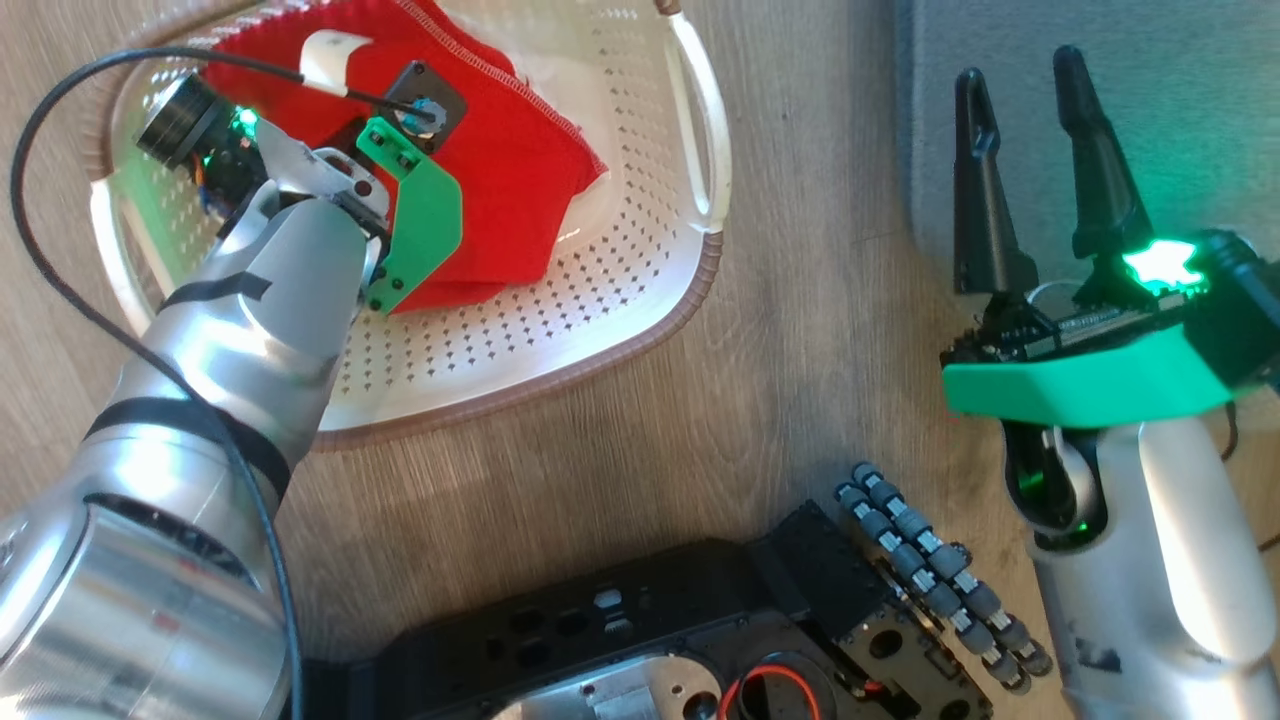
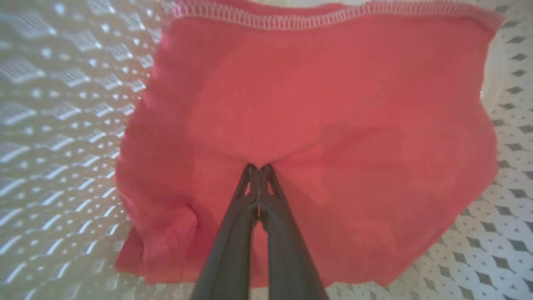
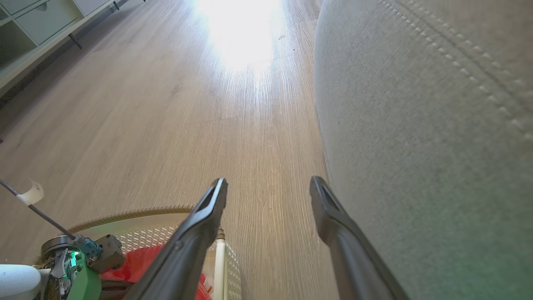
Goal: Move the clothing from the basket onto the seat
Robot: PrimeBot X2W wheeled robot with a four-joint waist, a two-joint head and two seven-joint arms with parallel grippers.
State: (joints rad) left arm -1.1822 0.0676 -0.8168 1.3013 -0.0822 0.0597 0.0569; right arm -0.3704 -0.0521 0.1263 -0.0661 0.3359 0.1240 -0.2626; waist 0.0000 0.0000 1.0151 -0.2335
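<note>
The cream-white perforated basket (image 1: 600, 340) stands on the wood floor at the upper left, with the red clothing (image 1: 510, 170) lying in it. My left wrist (image 1: 410, 210) reaches down into the basket and covers its own fingers. In the left wrist view my left gripper (image 2: 259, 167) is shut on a puckered fold of the clothing (image 2: 316, 104), with basket wall (image 2: 62, 125) beside it. My right gripper (image 1: 1020, 75) stands open with nothing in it at the edge of the grey seat (image 1: 1180, 100). Its wrist view shows that gripper (image 3: 268, 182), the seat (image 3: 416, 146), the basket rim (image 3: 137, 212) and clothing (image 3: 137, 262).
My black base (image 1: 650, 620) with its roller wheel (image 1: 930, 570) sits just below the basket. A black cable (image 1: 30, 200) loops over the basket's left side. Wood floor (image 1: 800, 380) runs between basket and seat. A white shelf unit (image 3: 37, 21) stands far off.
</note>
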